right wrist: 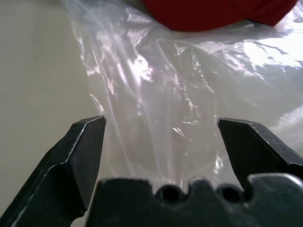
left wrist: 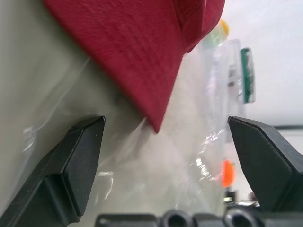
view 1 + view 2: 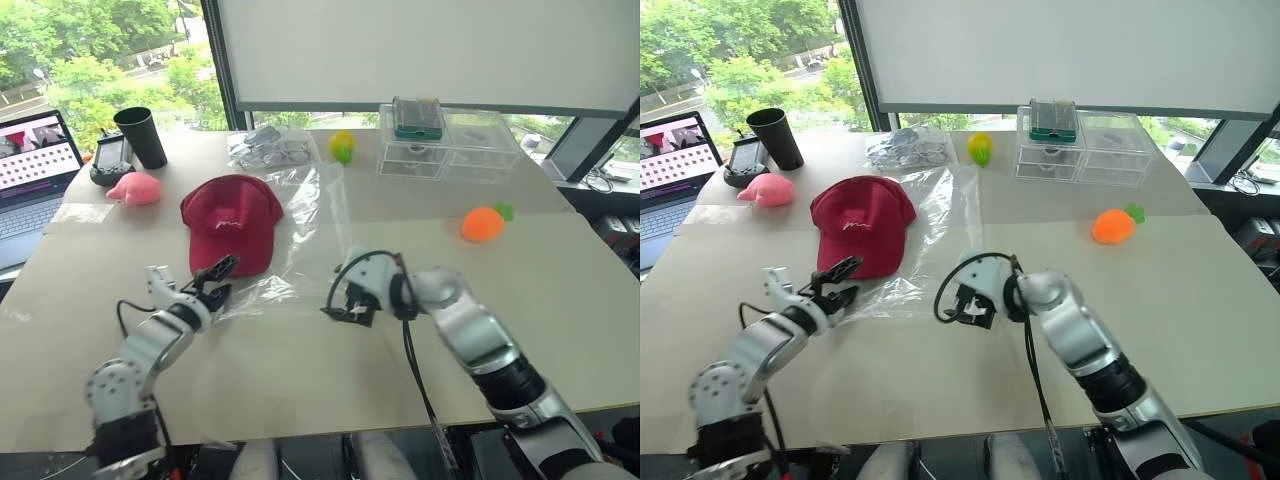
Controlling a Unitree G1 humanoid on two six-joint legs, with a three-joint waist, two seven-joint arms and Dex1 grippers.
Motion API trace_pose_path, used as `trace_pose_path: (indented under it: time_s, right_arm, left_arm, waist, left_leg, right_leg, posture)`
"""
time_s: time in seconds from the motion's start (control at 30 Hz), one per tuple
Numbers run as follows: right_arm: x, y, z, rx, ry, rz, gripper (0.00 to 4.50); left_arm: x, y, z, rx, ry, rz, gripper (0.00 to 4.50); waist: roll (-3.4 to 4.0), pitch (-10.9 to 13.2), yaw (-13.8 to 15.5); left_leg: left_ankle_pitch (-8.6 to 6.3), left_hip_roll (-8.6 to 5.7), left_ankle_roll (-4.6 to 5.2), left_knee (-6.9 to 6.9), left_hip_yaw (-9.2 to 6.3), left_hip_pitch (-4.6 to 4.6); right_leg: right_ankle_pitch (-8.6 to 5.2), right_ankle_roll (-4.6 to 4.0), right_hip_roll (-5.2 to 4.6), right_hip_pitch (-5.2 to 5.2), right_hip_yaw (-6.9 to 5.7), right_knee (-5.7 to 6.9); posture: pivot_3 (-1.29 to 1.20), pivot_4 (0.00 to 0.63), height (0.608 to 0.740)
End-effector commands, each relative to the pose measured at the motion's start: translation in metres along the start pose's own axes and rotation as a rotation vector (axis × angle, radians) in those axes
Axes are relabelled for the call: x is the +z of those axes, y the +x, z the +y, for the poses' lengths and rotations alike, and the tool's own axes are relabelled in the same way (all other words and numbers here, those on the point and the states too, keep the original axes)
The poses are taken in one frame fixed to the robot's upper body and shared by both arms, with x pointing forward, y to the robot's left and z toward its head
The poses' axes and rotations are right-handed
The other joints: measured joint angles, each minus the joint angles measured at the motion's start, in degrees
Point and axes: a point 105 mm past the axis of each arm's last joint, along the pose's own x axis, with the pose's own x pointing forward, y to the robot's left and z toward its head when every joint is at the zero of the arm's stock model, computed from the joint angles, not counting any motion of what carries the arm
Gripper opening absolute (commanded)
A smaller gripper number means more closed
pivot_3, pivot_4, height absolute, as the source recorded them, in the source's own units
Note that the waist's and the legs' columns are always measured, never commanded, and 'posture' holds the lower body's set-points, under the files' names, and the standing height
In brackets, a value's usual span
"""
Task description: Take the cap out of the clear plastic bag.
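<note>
The cap [image 3: 230, 220] lies on the table [image 3: 520, 290], its right side resting on the flattened clear plastic bag [image 3: 310, 225], apparently outside it. Both arms reach forward, slightly downward. The left gripper [image 3: 212, 280] hangs spread wide, empty, just short of the brim. The right gripper [image 1: 161, 137], equally spread, faces the bag's near edge.

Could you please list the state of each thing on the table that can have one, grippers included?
cap: out of the bag, crown up, brim toward the robot.
clear plastic bag: empty, flat, crumpled.
left gripper: open, holding nothing.
right gripper: open, holding nothing.
black cup: upright.
laptop: open, screen lit.
</note>
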Motion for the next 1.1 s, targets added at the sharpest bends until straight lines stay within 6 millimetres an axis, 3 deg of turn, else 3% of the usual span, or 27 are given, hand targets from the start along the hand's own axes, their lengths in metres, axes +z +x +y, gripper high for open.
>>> trace_pose_path:
  time_s: [0.03, 0.13, 0.23, 0.3, 0.43, 0.6, 0.7, 0.77, 1.1]
  right_arm:
    - [0.017, -0.037, -0.014, -0.018, 0.135, -0.124, 4.48]
    - [0.02, -0.051, -0.039, -0.131, 0.252, -0.187, 4.48]
    - [0.015, -0.063, -0.079, -0.364, 0.416, -0.243, 4.48]
    - [0.006, -0.066, -0.091, -0.475, 0.414, -0.226, 4.48]
    - [-0.024, -0.069, -0.111, -0.769, 0.372, -0.148, 4.48]
    - [-0.051, -0.072, -0.11, -0.965, 0.282, -0.121, 4.48]
    - [-0.074, -0.07, -0.102, -1.016, 0.167, -0.028, 4.48]
    - [-0.088, -0.073, -0.101, -1.062, 0.19, -0.018, 4.48]
    - [-0.099, -0.079, -0.1, -1.103, 0.194, -0.026, 4.48]
  left_arm:
    - [0.032, -0.028, -0.005, 0.001, 0.237, -0.074, 4.5]
    - [0.048, -0.037, -0.008, 0.035, 0.481, -0.101, 4.5]
    - [0.066, -0.039, 0.003, 0.168, 0.722, -0.156, 4.5]
    - [0.073, -0.039, 0.011, 0.249, 0.841, -0.188, 4.5]
    - [0.087, -0.04, 0.029, 0.423, 0.909, -0.368, 4.5]
    - [0.09, -0.05, 0.054, 0.578, 0.779, -0.586, 4.5]
    - [0.088, -0.055, 0.068, 0.633, 0.756, -0.654, 4.5]
    - [0.086, -0.056, 0.071, 0.629, 0.735, -0.677, 4.5]
    - [0.089, -0.05, 0.068, 0.538, 0.795, -0.667, 4.5]
  waist:
    - [0.09, 0.1, 0.32]
    - [0.04, 0.23, 0.85]
    - [0.06, 0.26, 0.7]
    - [0.07, 0.26, 0.65]
    - [0.07, 0.24, 0.69]
    - [0.07, 0.22, 1.01]
    - [0.05, 0.22, 0.92]
    - [0.05, 0.22, 0.92]
    - [0.02, 0.22, 0.3]
  left_leg:
    - [0.01, -0.01, 0.0, -0.03, -0.02, 0.02]
    - [0.01, -0.02, -0.02, 0.01, -0.04, -0.05]
    - [0.02, -0.07, -0.05, 0.02, 0.07, -0.11]
    - [0.02, -0.09, -0.05, 0.01, 0.13, -0.24]
    - [-0.01, -0.08, -0.01, -0.19, 0.15, -0.58]
    - [-0.13, -0.17, -0.06, -0.15, 0.21, -1.51]
    - [-0.18, -0.21, -0.04, -0.1, 0.34, -1.48]
    - [-0.18, -0.24, -0.03, -0.04, 0.39, -1.37]
    - [-0.07, -0.1, 0.05, 0.19, 0.95, -0.67]
  right_leg:
    - [-0.03, -0.08, -0.02, -0.02, -0.04, 0.03]
    - [-0.25, -0.56, -0.04, -0.11, -0.13, 0.01]
    - [-0.25, -0.59, -0.13, -0.17, -0.04, -0.03]
    - [-0.22, -0.57, -0.13, -0.28, 0.03, -0.06]
    - [-0.01, -0.21, -0.15, -0.5, 0.02, -0.31]
    - [0.23, -0.44, -0.31, -1.37, 0.08, -0.11]
    - [0.29, -0.34, -0.38, -1.36, 0.2, -0.1]
    - [0.32, -0.3, -0.41, -1.26, 0.23, -0.09]
    - [0.33, 0.34, -0.1, -0.77, 0.85, -0.07]
  posture:
    - [0.0, 0.15, 0.74]
    - [0.0, 0.15, 0.74]
    - [0.0, 0.15, 0.74]
    - [0.0, 0.15, 0.74]
    - [0.0, 0.15, 0.74]
    - [0.0, 0.15, 0.74]
    - [0.0, 0.15, 0.74]
    - [0.0, 0.15, 0.74]
    - [0.0, 0.15, 0.74]
